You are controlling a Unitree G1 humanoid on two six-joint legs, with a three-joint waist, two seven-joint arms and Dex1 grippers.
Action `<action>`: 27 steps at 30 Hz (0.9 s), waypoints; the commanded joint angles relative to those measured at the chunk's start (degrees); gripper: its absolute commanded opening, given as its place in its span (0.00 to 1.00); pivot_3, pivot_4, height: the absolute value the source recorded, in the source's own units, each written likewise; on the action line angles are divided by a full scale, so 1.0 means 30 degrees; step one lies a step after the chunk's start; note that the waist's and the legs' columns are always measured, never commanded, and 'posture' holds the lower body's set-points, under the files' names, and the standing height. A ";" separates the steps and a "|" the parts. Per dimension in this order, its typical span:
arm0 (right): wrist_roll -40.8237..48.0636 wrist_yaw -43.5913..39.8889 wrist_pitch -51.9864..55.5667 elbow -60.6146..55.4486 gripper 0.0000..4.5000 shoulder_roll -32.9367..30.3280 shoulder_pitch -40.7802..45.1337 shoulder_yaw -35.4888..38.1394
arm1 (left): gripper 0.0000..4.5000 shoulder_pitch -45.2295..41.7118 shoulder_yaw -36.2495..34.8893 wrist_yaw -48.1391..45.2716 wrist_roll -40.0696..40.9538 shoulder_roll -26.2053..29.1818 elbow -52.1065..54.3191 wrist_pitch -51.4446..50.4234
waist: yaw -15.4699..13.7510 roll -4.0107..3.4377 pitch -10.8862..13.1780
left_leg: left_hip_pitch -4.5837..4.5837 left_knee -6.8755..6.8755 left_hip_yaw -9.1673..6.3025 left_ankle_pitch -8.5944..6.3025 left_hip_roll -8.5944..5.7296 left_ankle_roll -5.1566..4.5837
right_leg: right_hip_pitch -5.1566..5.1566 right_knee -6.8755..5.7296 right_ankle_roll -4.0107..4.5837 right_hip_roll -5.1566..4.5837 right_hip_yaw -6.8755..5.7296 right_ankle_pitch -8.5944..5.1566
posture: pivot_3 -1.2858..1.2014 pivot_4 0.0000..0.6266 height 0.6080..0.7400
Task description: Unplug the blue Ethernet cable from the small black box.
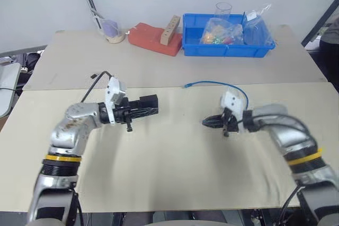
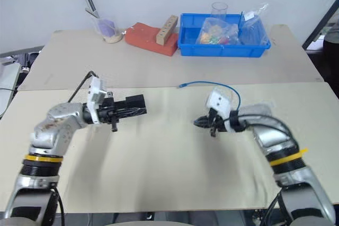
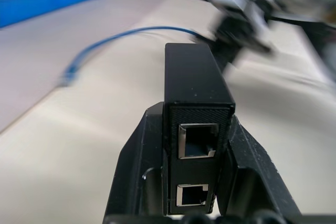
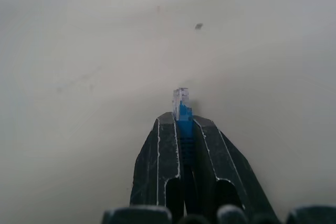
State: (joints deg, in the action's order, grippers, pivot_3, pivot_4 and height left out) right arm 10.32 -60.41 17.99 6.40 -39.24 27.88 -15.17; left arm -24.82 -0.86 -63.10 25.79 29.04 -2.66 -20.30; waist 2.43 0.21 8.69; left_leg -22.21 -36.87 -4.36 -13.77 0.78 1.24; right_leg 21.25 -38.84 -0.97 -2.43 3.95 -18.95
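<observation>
We see the left gripper (image 3: 197, 182) clamped on the small black box (image 3: 194, 85), which juts out past its fingertips with both ports empty. Well apart from it, the right gripper (image 4: 181, 124) pinches the blue Ethernet cable (image 1: 212, 84) just behind its clear plug (the plug pokes out beyond the fingertips, free of the box). The cord arcs back behind that hand onto the table (image 1: 159, 162)
</observation>
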 commanded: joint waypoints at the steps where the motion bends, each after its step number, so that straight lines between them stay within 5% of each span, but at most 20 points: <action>1: 0.0070 -0.0226 -0.0618 -0.0833 0.38 -0.0217 0.0030 0.0787 | 0.13 -0.0271 -0.0324 0.1080 -0.0132 -0.0598 0.0426 0.0955 | -0.0025 0.0000 0.0000 | 0.0003 0.0000 -0.0003 0.0000 0.0001 0.0000 | -0.0005 0.0000 0.0000 0.0000 -0.0002 0.0000 | 0.52 0.24 1.00; 9: 0.4214 -0.1232 0.3641 -0.5540 0.99 -0.0635 -0.0084 0.3041 | 0.13 -0.0459 -0.0288 0.3975 -0.2711 -0.2047 -0.3235 0.4918 | -0.0103 -0.0003 -0.0002 | 0.0007 0.0002 -0.0010 0.0000 -0.0005 -0.0001 | -0.0016 0.0009 0.0000 -0.0003 -0.0003 0.0000 | 0.52 0.24 1.00; 13: 0.6780 0.1948 0.7297 -0.8183 0.99 0.1277 0.0848 0.4523 | 0.13 -0.0945 -0.0305 0.5858 -0.3921 -0.3265 -0.5806 0.7567 | -0.0105 -0.0001 -0.0001 | 0.0012 0.0004 -0.0021 -0.0001 0.0002 -0.0001 | -0.0020 0.0004 0.0000 0.0004 -0.0008 0.0000 | 0.52 0.24 1.00; 17: 0.5584 0.4978 0.8202 -0.9220 0.99 0.2190 0.1059 0.4382 | 0.13 -0.1171 -0.0378 0.7195 -0.4445 -0.4520 -0.7722 0.9205 | -0.0378 -0.0003 -0.0004 | -0.0011 0.0004 -0.0027 -0.0001 -0.0013 0.0000 | -0.0018 -0.0013 0.0000 -0.0009 -0.0017 0.0000 | 0.52 0.24 1.00; 26: 0.3845 0.6093 0.7451 -0.9137 0.99 0.1731 0.0289 0.3745 | 0.13 -0.1371 -0.0437 0.8283 -0.4990 -0.5362 -1.0657 1.1083 | -0.0537 -0.0001 -0.0004 | -0.0007 -0.0005 -0.0017 0.0000 -0.0045 -0.0001 | -0.0014 0.0004 -0.0001 -0.0032 -0.0016 0.0000 | 0.52 0.24 1.00; 27: 0.3842 0.6131 0.7457 -0.9126 1.00 0.1732 0.0315 0.3750 | 0.37 -0.1387 -0.0497 0.8272 -0.4924 -0.5360 -1.0776 1.1087 | -0.0492 -0.0001 -0.0004 | 0.0001 -0.0005 -0.0018 0.0000 -0.0037 -0.0001 | -0.0015 0.0001 -0.0001 -0.0023 -0.0016 0.0000 | 0.52 0.24 1.00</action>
State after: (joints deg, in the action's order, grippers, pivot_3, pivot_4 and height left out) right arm 21.65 -42.57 41.08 -19.43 -34.11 28.17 -5.49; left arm -28.27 -1.41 -38.67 10.89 12.82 -34.84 11.69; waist 0.95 0.20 8.68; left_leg -22.21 -36.88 -4.42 -13.77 0.68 1.24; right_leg 21.21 -38.84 -0.98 -2.49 3.90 -18.95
